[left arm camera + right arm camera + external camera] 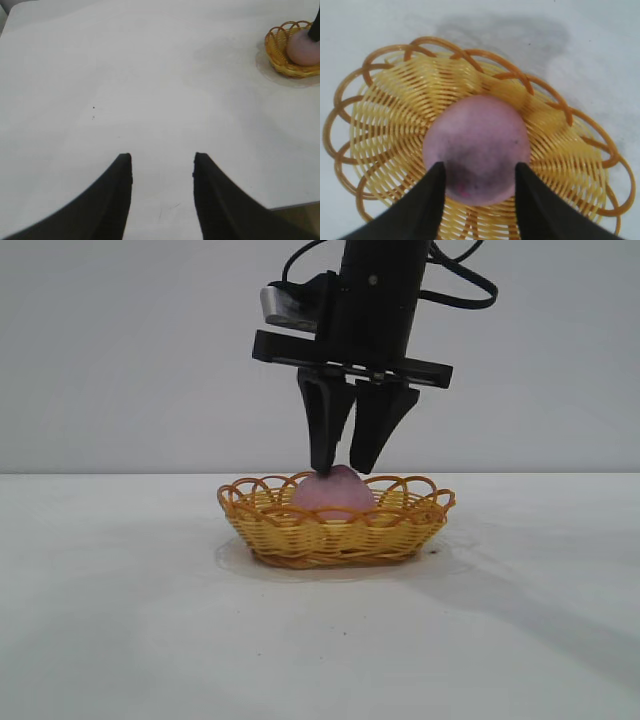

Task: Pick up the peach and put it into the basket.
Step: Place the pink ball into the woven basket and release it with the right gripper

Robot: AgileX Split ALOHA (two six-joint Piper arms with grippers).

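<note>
Peach [477, 147] resting in basket [335, 530]; I am spreading my right gripper [340, 462] apart, flanking its light, matte, easily bruised sides.

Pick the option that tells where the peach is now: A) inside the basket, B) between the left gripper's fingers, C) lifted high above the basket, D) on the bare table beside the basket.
A: the peach sits inside the basket, with the right gripper directly over it.
</note>
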